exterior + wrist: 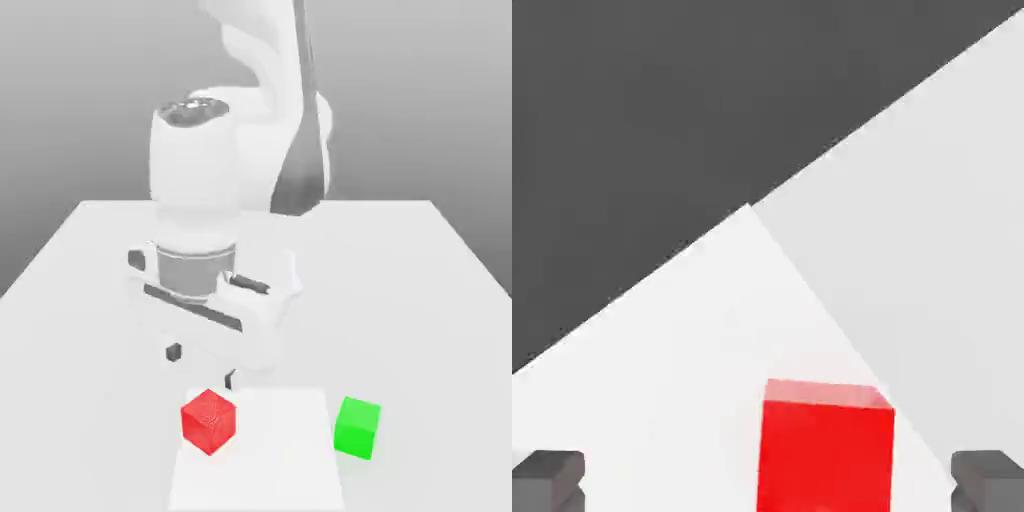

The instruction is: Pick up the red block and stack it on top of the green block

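Note:
The red block (208,420) is a small bright red cube resting on a lighter square patch (270,470) near the table's front. The green block (357,427), a cube of about the same size, stands to the exterior view's right of it, at that patch's edge and apart from the red one. My gripper (202,365) hangs open a little above and behind the red block, touching nothing. In the hand view the red block (827,445) lies between the two dark fingertips (547,480), nearer the other one, with my gripper (768,485) wide open around it.
The white table (420,290) stretches back to the arm's base (290,150). Its edges run along the exterior view's left and right. In the hand view a dark floor (662,120) shows beyond the table's edge.

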Tool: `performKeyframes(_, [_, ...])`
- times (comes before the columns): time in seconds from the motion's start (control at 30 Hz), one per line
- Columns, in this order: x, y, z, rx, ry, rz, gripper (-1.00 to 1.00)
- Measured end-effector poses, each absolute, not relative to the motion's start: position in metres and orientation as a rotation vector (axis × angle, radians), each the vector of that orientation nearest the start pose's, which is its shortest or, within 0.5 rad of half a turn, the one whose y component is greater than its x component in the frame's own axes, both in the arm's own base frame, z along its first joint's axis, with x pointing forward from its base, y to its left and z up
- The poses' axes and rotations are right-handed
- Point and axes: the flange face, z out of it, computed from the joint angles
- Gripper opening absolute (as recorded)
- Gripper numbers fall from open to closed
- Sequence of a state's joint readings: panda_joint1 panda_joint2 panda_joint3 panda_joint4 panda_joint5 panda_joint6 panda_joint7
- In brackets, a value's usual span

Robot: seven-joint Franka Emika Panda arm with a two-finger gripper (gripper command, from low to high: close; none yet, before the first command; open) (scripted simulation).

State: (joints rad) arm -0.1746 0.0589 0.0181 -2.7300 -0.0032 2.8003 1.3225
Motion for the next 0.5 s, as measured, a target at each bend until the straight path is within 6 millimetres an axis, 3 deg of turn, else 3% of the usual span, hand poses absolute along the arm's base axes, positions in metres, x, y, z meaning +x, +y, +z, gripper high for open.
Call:
performKeyframes(0.17, [0.392,-0.061,0.152,-2.317,2.121,0.000,0.00])
performKeyframes(0.2, [0.392,-0.061,0.146,-2.317,2.121,0.000,-1.00])
performKeyframes(0.4, [0.391,-0.061,0.143,-2.317,2.121,-0.002,-1.00])
performKeyframes(0.5, [0.393,-0.061,0.162,-2.316,2.122,-0.002,-1.00])
